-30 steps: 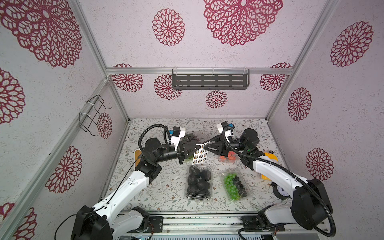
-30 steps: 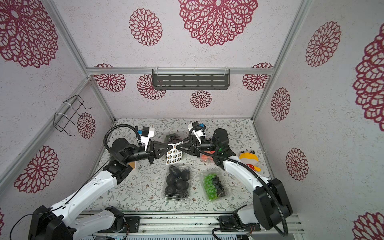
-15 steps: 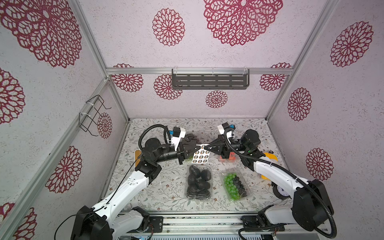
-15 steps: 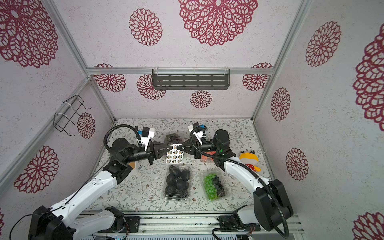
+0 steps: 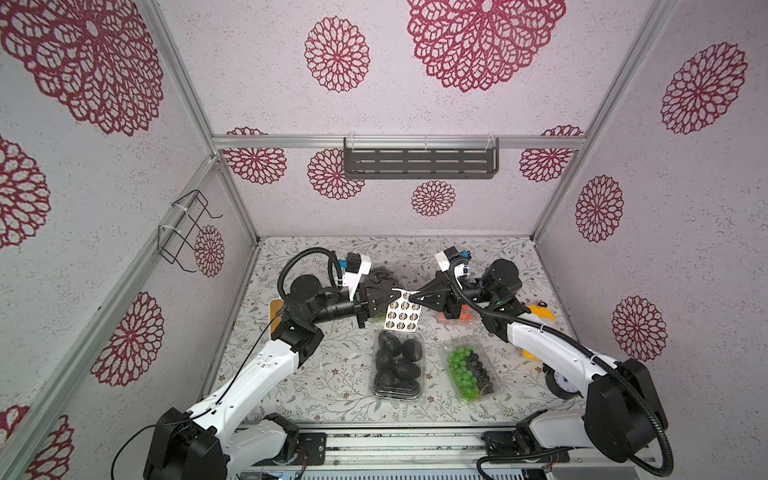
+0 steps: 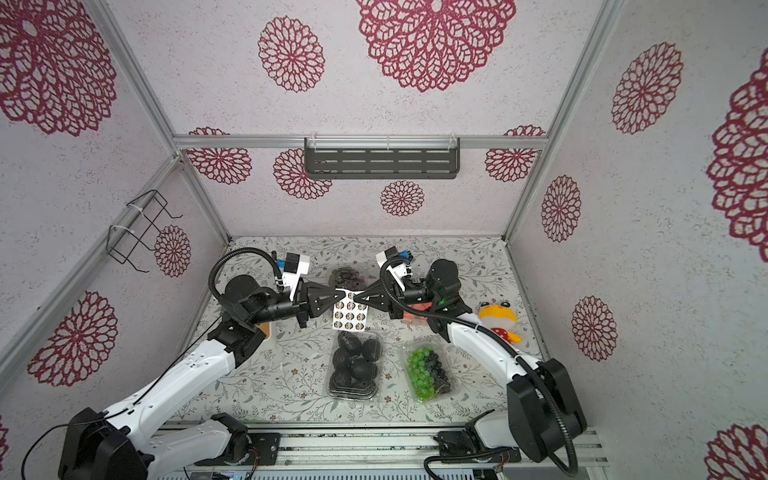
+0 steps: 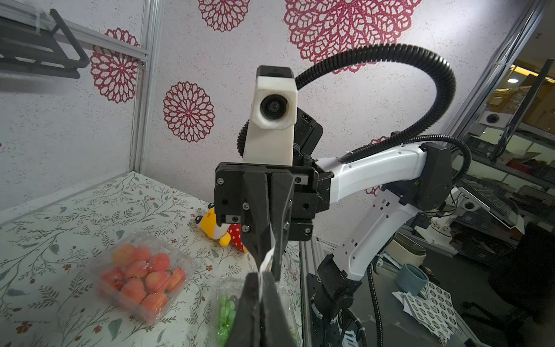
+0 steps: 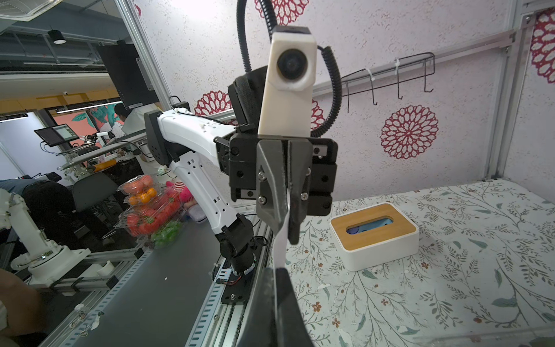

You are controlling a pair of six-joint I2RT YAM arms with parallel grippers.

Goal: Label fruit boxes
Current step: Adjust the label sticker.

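Clear plastic clamshell box of black round fruit [image 5: 399,365] and green-and-black grape clamshell box [image 5: 469,372] are sitting below the grippers, orange-red peach clamshell box [image 7: 141,276] under the right one, dark purple grape clamshell box [image 6: 347,276] beyond the tips. Left gripper [image 5: 395,296] and right gripper [image 5: 410,296] are both pinching the white sheet of round stickers [image 5: 401,318] mid-air, probably bracing it to peel one off. Floral-print tabletop [image 5: 324,374], white walls with red rosettes [image 5: 270,83].

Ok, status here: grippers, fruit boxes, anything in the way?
Left gripper, right gripper both shut on sticker sheet, held in mid-air. Black fruit box, green grape box untouched. Right arm overhangs peach box.
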